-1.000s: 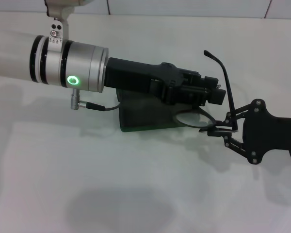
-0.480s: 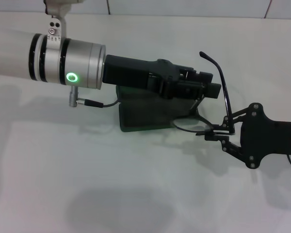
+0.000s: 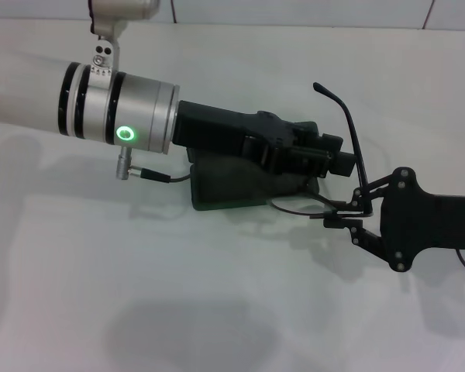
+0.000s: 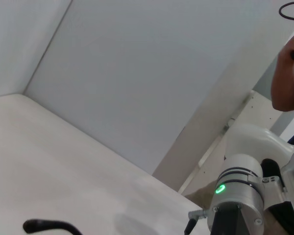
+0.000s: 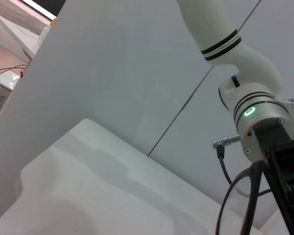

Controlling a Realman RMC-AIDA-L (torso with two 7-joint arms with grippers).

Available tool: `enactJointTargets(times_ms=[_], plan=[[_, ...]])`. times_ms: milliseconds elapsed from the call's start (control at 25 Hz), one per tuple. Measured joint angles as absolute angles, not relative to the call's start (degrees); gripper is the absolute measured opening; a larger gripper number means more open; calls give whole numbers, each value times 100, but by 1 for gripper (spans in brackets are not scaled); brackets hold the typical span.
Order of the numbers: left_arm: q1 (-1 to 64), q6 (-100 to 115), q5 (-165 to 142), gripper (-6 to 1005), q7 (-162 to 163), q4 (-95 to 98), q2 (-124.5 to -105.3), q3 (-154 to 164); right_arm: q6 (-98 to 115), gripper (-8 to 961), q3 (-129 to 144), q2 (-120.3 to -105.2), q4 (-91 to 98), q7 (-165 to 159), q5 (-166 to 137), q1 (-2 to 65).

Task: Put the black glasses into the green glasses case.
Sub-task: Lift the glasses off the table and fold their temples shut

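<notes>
Since a second ago my right tool (image 3: 349, 211), pinching the black glasses (image 3: 337, 167) at the frame, has edged toward the green case (image 3: 229, 182) under the left tool (image 3: 329, 155), whose opening I cannot tell; they look light and fragile, so I'd hold the rim.

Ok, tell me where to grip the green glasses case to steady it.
Grip the green glasses case by its exposed end toward the robot's left, coming from that side. The left end effector hangs over its other end, where the black glasses, held by the right end effector, already crowd it.
</notes>
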State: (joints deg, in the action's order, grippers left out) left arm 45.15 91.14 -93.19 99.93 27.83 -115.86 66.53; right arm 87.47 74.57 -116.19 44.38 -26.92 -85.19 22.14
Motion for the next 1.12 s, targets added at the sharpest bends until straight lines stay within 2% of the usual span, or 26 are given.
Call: enactJointTargets(times_ms=[560,840,1120], plan=[[4525,8733,-9484,504,10028,2755,-11618,6355,8784,97,7452,-11605,4438,-2592,-8523,2162],[4580,8697,-9904,504,10039,2782,-11752,6374,8773,97,7418,-11591,4438,-2592,-8525,2161],[4597,8708,-9956,504,10035,2785,-11780,6336,8784,98,7414,-11592,4438,-2592,-8531,2162]])
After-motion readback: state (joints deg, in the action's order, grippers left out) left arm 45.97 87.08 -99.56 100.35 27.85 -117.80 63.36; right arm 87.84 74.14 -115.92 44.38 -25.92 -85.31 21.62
